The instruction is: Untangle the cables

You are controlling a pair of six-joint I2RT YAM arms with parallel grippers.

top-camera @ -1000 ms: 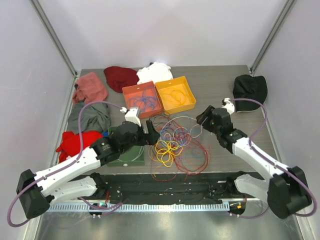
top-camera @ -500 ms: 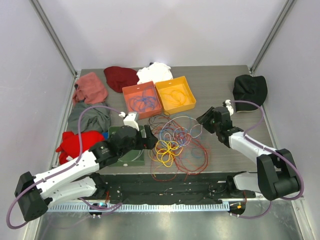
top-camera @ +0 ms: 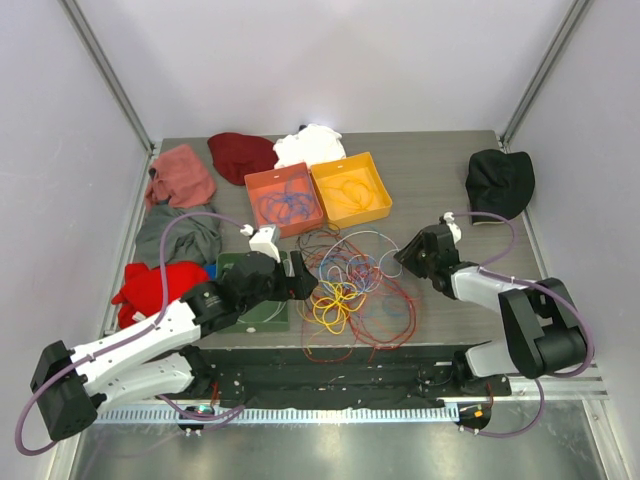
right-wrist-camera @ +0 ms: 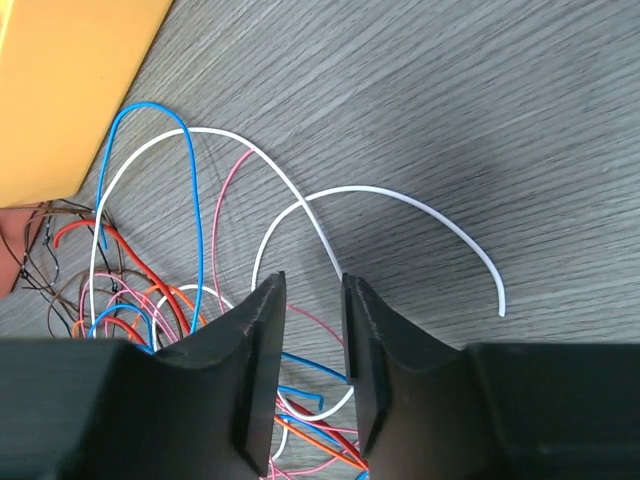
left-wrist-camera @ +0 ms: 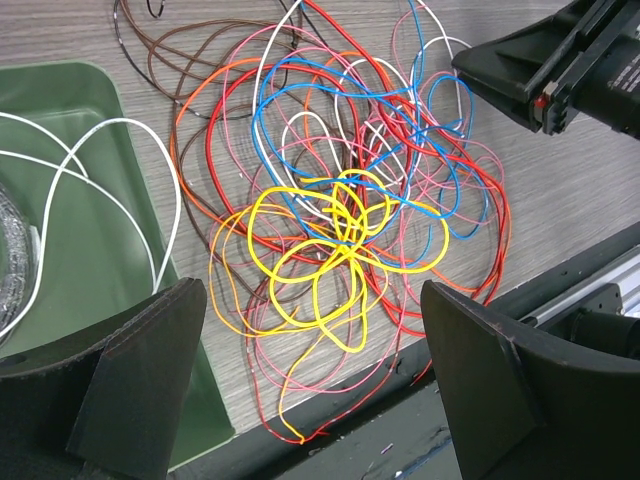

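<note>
The grey table [top-camera: 440,180] carries the cable tangle [top-camera: 350,285] between my two arms. My left gripper [left-wrist-camera: 310,300] hangs above it, spread wide and holding nothing. My right gripper [right-wrist-camera: 315,290] is narrowed to a slit. A white cable [right-wrist-camera: 400,198] runs into that gap, unpinched.

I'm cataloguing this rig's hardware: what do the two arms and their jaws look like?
The left arm and right arm have white link shells with black joints and bases. A thick purple hose loops along each. The jaws are matte black, blocky wedges; a small white module sits at each wrist.
</note>
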